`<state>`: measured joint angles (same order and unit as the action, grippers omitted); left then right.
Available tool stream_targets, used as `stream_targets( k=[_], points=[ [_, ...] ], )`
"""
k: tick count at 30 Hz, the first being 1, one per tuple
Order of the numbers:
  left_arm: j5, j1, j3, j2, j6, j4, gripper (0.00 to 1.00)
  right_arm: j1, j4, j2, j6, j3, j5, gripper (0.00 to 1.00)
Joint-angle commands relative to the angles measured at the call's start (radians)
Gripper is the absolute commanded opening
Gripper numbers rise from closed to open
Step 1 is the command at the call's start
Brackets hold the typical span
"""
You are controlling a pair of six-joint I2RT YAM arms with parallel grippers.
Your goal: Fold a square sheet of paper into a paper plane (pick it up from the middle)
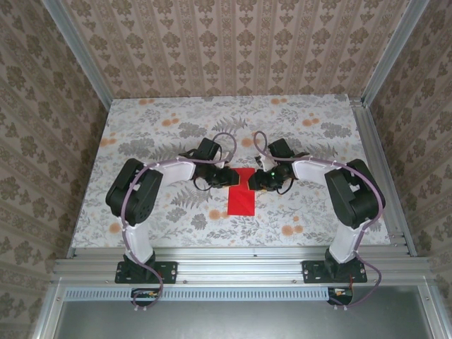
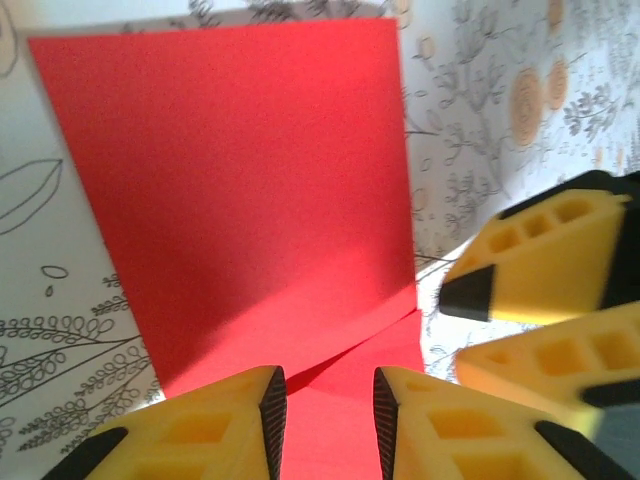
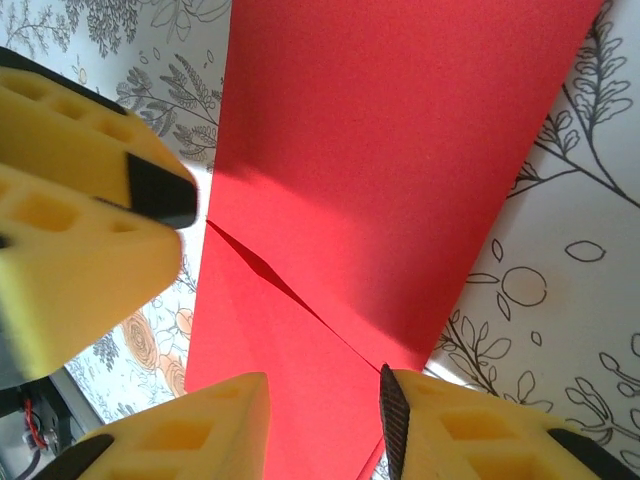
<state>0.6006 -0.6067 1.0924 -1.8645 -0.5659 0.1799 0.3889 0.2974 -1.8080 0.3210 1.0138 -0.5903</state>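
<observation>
**A:** Where does the thin, bright red sheet of paper (image 1: 241, 201) lie?

**B:** Flat on the flower-printed bench (image 1: 162, 134), near its middle, just ahead of the gap between the 2 arms. From above it reads as a rectangle, longer than wide, with only the red face showing.

**A:** Is it creased?

**B:** Yes. In the left wrist view the sheet (image 2: 240, 180) has 1 layer lying over another close to the claw. The right wrist view shows a seam running slantwise across the red (image 3: 400, 150).

**A:** And the claws?

**B:** The left claw (image 1: 229, 180) and the right claw (image 1: 254, 182) stand apart over the left and right sides of the sheet and leave its far edge in view from above. In its own camera the left claw (image 2: 328, 420) has its 2 yellow fingers spread, with red paper lying in the gap, not pinched. The right claw (image 3: 325, 425) is spread too, a little wider, over the paper.

**A:** Anything crowding them?

**B:** Each other. The right claw's fingers (image 2: 540, 265) sit just beside the sheet's corner in the left wrist view. The left claw's fingers (image 3: 70, 130) sit at the sheet's edge in the right wrist view. Purple cables (image 1: 225, 134) loop above both wrists. Patterned wallpaper walls (image 1: 233, 42) shut the bench in on 3 sides, and an aluminium rail (image 1: 240, 256) runs along its near edge.
</observation>
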Motion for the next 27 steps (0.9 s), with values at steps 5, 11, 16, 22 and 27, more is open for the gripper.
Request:
stream_targets(
  k=[5, 11, 16, 22, 27],
  points=[
    [-0.015, 0.009, 0.009, 0.071, 0.047, 0.076, 0.37, -0.003, 0.056, -0.039, -0.074, 0.045, -0.007, 0.41],
    [-0.010, -0.004, -0.049, 0.092, 0.044, 0.070, 0.40, -0.004, 0.077, -0.073, -0.107, 0.077, -0.022, 0.41],
    [-0.007, -0.028, -0.093, 0.093, 0.023, 0.030, 0.40, 0.000, 0.102, -0.091, -0.119, 0.086, -0.051, 0.40],
    [-0.001, -0.034, -0.113, 0.057, 0.010, -0.010, 0.39, 0.004, 0.132, -0.083, -0.133, 0.076, -0.069, 0.39],
    [-0.005, -0.038, -0.108, 0.029, 0.012, -0.007, 0.37, 0.010, 0.148, -0.078, -0.137, 0.071, -0.079, 0.39]
  ],
)
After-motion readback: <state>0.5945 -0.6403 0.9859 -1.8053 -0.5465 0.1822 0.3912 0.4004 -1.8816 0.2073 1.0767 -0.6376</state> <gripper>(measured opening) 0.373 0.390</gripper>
